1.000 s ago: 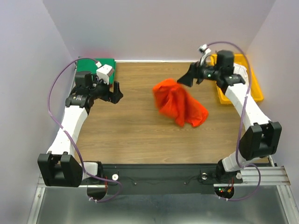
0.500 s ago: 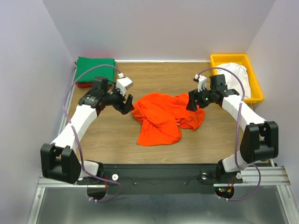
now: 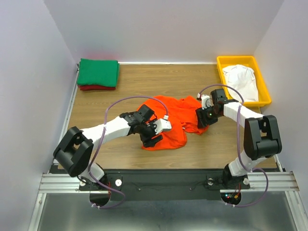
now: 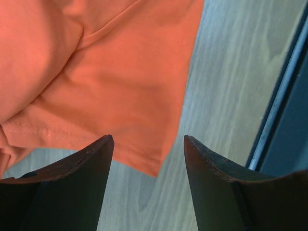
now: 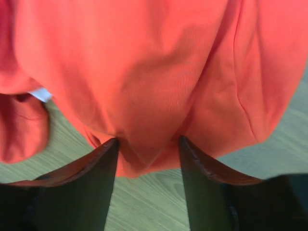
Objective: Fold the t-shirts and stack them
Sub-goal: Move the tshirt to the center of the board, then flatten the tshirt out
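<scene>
Far-left corner: a folded green t-shirt [image 3: 98, 72] lies on a folded dark red t-shirt [image 3: 95, 87], of which I see only the near edge. The stack's long side runs across the bench [image 3: 101, 108].
Left fingers [image 3: 153, 138]: low at the near-left end of the orange cloth, spread wide and gripping nothing. In my left wrist view a hemmed corner lies on the wood in the gap between the tips.
Orange t-shirt [image 3: 168, 118]: mid-bench, crumpled and unfolded. Its long axis runs from near-left to far-right, with the hemmed end pointing near-left. I can't tell which way the neck faces.
Right fingers [image 3: 201, 119]: at the shirt's right edge, set apart with a bunched fold of orange between them. I can't tell whether they are pinching it. A white label [image 5: 41, 95] peeks out on the left of that wrist view.
Far-right corner: a white t-shirt [image 3: 242, 79] sits rumpled in the yellow tray [image 3: 236, 58], its length running near to far.
</scene>
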{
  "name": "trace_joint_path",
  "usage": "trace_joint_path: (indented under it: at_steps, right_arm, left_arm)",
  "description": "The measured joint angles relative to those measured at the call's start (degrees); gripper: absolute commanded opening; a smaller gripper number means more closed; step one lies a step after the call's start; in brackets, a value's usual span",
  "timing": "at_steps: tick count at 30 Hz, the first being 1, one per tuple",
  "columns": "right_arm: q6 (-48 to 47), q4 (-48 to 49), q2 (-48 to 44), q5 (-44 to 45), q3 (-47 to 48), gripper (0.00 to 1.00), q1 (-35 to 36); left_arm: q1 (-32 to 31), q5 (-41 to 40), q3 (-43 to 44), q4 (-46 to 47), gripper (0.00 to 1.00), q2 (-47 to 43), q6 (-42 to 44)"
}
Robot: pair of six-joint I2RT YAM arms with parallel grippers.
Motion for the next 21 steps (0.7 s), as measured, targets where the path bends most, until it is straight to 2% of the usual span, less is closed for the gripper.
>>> trace_joint_path:
  at_steps: [1, 3, 4, 5, 7, 8, 9, 13, 14, 17, 19, 21]
  right_arm:
    - [-0.09, 0.0, 0.37, 0.33, -0.46, 0.54, 0.0]
    - [-0.22, 0.04, 1.03, 0.9, -0.98, 0.5, 0.0]
    - [-0.24, 0.35, 1.11, 1.07, -0.98, 0.49, 0.0]
    - [-0.22, 0.42, 1.11, 1.31, -0.98, 0.47, 0.0]
    - [-0.13, 0.52, 1.31, 1.44, -0.9, 0.45, 0.0]
    - [-0.04, 0.59, 1.42, 1.53, -0.87, 0.45, 0.0]
    - [0.0, 0.59, 1.46, 1.55, -0.74, 0.44, 0.0]
    - [0.2, 0.57, 2.71, 1.68, 0.61, 0.32, 0.0]
    - [0.46, 0.59, 3.48, 1.84, 1.49, 0.24, 0.0]
    - [1.11, 1.38, 7.76, 3.58, 5.84, 0.12, 0.0]
    - [1.4, 2.49, 10.64, 4.83, 9.31, 0.12, 0.0]
    - [1.64, 3.26, 12.92, 5.35, 12.15, 0.18, 0.0]
  left_arm:
    - [-0.48, -0.9, -0.04, 0.5, 0.68, 0.61, 0.11]
    - [-1.4, -3.5, -0.04, 2.19, 0.57, 2.47, 0.37]
    - [-1.9, -4.74, -0.04, 3.06, 0.47, 3.89, 0.5]
    - [-2.19, -5.88, -0.04, 3.56, 0.27, 5.01, 0.59]
    - [-2.67, -8.59, -0.07, 4.46, 0.16, 7.8, 1.4]
    - [-2.67, -9.68, -0.11, 4.96, 0.04, 8.35, 1.95]
    - [-2.54, -10.36, -0.15, 5.42, 0.0, 8.24, 1.99]
    - [0.04, -11.04, -0.57, 4.85, 0.0, 7.52, 4.24]
    - [1.77, -10.82, -0.59, 3.89, 0.0, 7.13, 5.11]
    - [10.21, -9.73, -0.2, 0.28, 0.0, 5.66, 8.07]
    - [16.57, -9.22, 0.9, -2.73, 0.0, 4.61, 10.32]
    - [20.26, -9.22, 1.81, -4.63, 0.0, 3.56, 12.11]
